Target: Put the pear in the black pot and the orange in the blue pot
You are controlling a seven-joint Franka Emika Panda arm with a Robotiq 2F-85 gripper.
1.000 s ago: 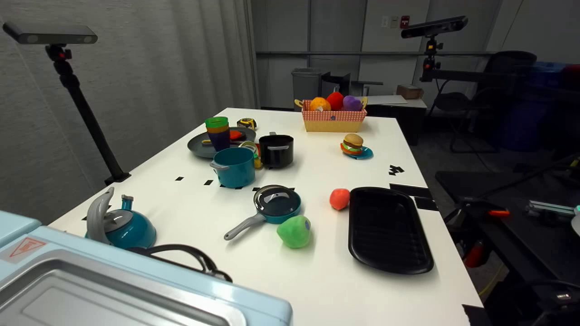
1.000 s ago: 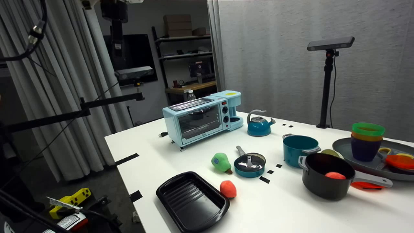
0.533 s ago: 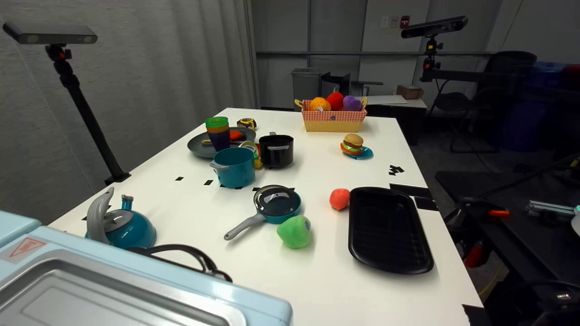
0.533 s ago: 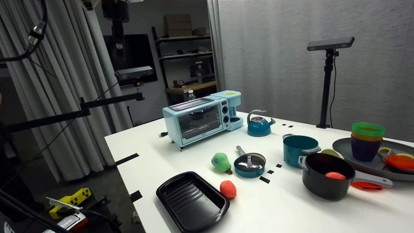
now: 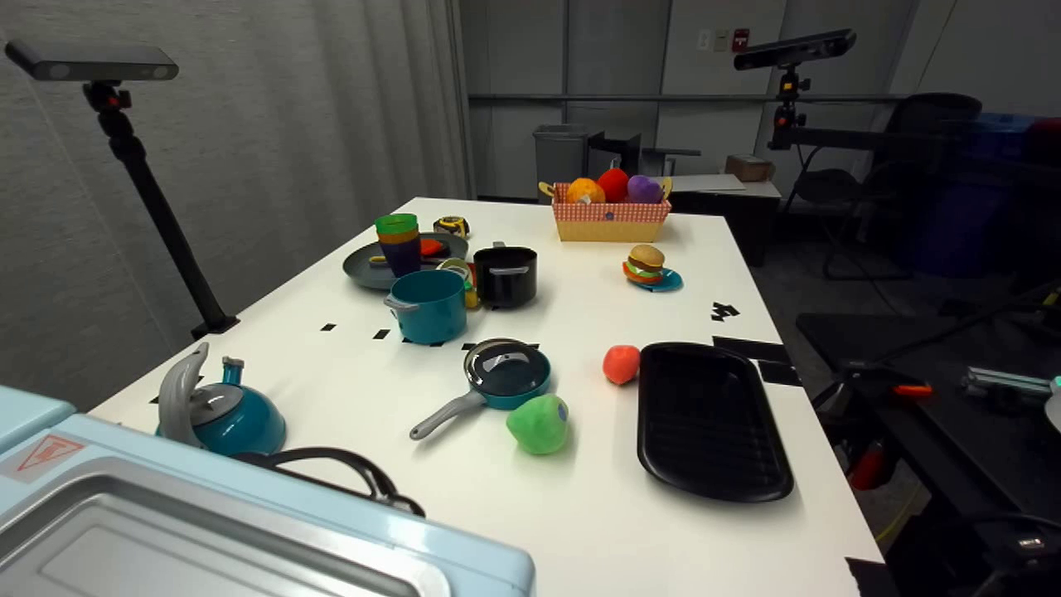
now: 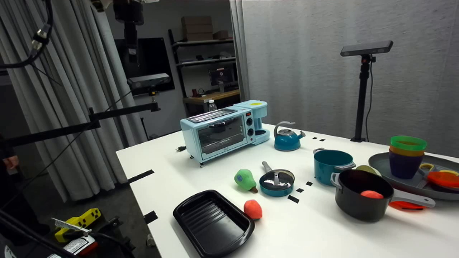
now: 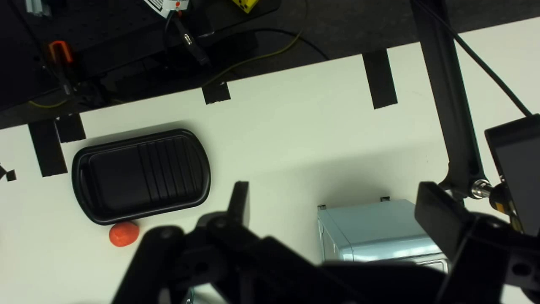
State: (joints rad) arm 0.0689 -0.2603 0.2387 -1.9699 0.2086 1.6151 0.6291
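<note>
Grey curtains (image 6: pixel 322 82) hang behind a long white table (image 5: pixel 597 531). On it, in both exterior views, a soft-looking green pear (image 6: pixel 245 180) lies just beside a small, round teal pan (image 6: pixel 275 192) under a dark see-through lid (image 6: pixel 283 178). A deep, round black pot (image 6: pixel 358 206) stands close to a deep, round teal-blue pot (image 5: pixel 433 313), and in an exterior view a coral-red piece (image 6: pixel 372 194) shows inside the black one. Right beside a long, ribbed black tray (image 5: pixel 711 414) sits a coral-red lump (image 5: pixel 621 365). At the table's far end, a red-checked, straw-coloured basket (image 5: pixel 609 229) holds what is probably the orange (image 5: pixel 585 191), round and bright but small at that range. In the wrist view the black gripper (image 7: pixel 335 200) has its jaws spread wide, with nothing held; in an exterior view it hangs high up, pointing down.
</note>
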